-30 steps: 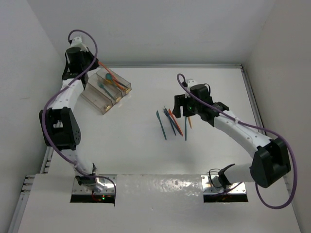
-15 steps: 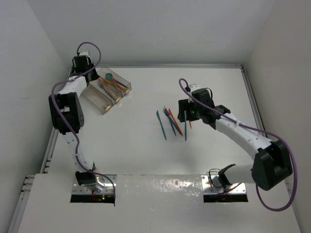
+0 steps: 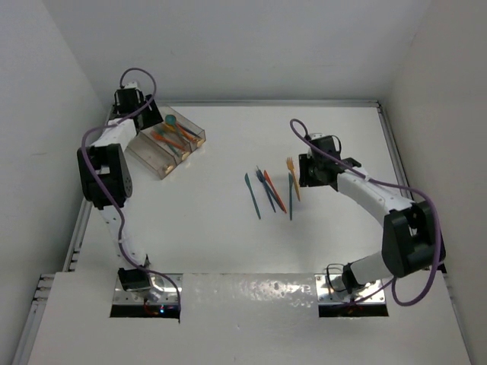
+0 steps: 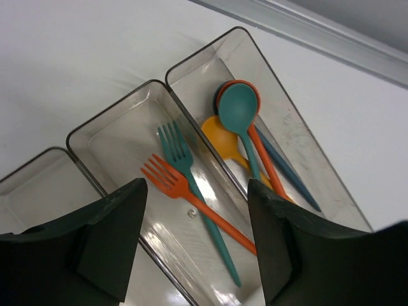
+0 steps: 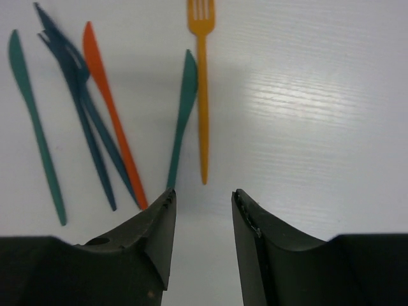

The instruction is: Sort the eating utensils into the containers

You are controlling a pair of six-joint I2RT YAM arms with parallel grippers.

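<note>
Left gripper [image 4: 196,191]: fingers spread wide, nothing held. It hangs over the clear tray [image 4: 118,106]. In the wrist view the tray's middle compartment lies directly below the gap between the fingers. In that compartment a teal fork [image 4: 175,146] and an orange fork [image 4: 220,222] lie crossed, tines pointing away from the hand. The compartment beyond the finger at the right of that view holds spoons: a teal spoon [image 4: 239,111] lies over an orange spoon [image 4: 264,159], with a yellow spoon [image 4: 217,134] and a blue handle [image 4: 287,175] beside them. The third compartment runs partly under the opposite finger [image 4: 105,242].

Right gripper [image 5: 204,197]: fingers partly open, nothing between them, low over the white table [image 5: 319,95]. The loose utensils lie just ahead of its fingertips.
- The yellow fork [image 5: 203,108] is straight ahead of the gap, handle end nearest the hand and tines away.
- A teal knife [image 5: 183,108] lies close alongside the yellow fork. Its near end is just ahead of the finger at the left of the wrist view.
- Outward on that side lie an orange knife [image 5: 108,108], then two overlapping blue pieces [image 5: 80,108], blurred, one showing fork tines.
- A second teal knife [image 5: 35,121] lies outermost.

The tray is well apart from this hand.
</note>
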